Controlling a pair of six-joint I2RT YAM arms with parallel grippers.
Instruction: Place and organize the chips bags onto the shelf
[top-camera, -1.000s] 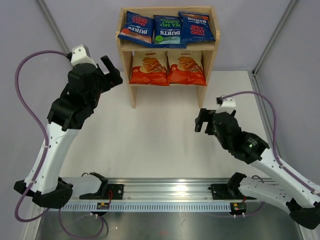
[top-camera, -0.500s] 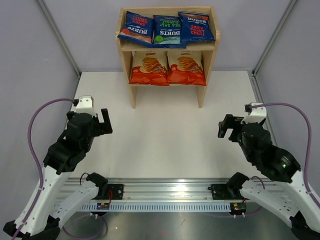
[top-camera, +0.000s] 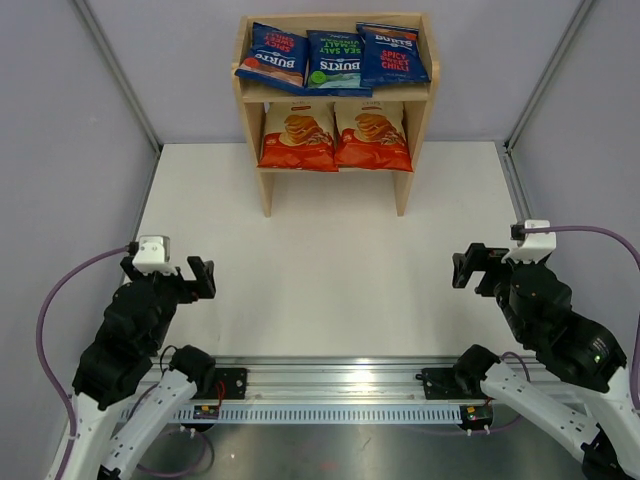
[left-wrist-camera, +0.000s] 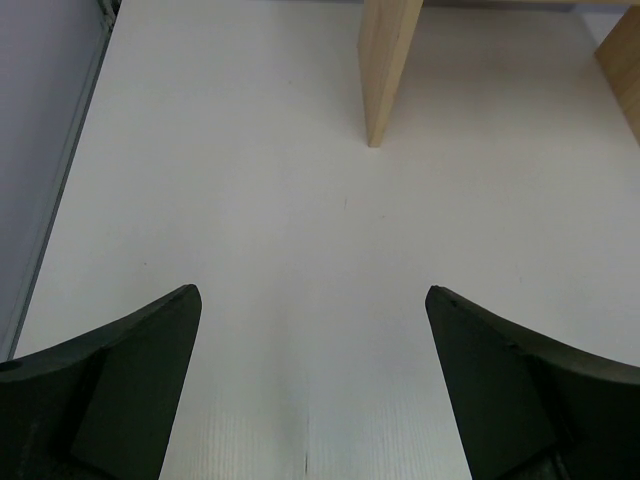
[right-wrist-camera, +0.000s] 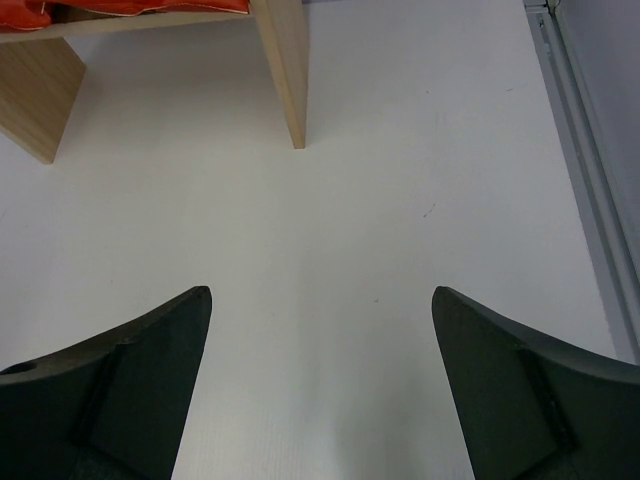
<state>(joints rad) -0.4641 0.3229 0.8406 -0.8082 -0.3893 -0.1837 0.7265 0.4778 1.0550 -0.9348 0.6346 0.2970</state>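
Black left gripper (left-wrist-camera: 310, 292) and right gripper (right-wrist-camera: 321, 292) retreat agape, empty; light wooden shelf (top-camera: 418, 150) holds five glossy chips bags (top-camera: 297, 135), task seemingly done

Bright, even overhead light washes the white worktop (top-camera: 330, 250) almost to blank in the overhead view, leaving only faint, soft-edged shadows. A hot patch of glare sits on the metal rail (top-camera: 365, 376) at lower centre. The shelf (top-camera: 418, 120) puts its lower tier in mild shade, and the glossy bags (top-camera: 335, 60) at the top of the frame carry small highlights. The frame posts (top-camera: 115, 70) splay toward the upper corners, a wide-lens effect. In both wrist views the dark jaws fill the lower corners as soft shapes with little detail, while the shelf's wood at the top of the frame is crisp.
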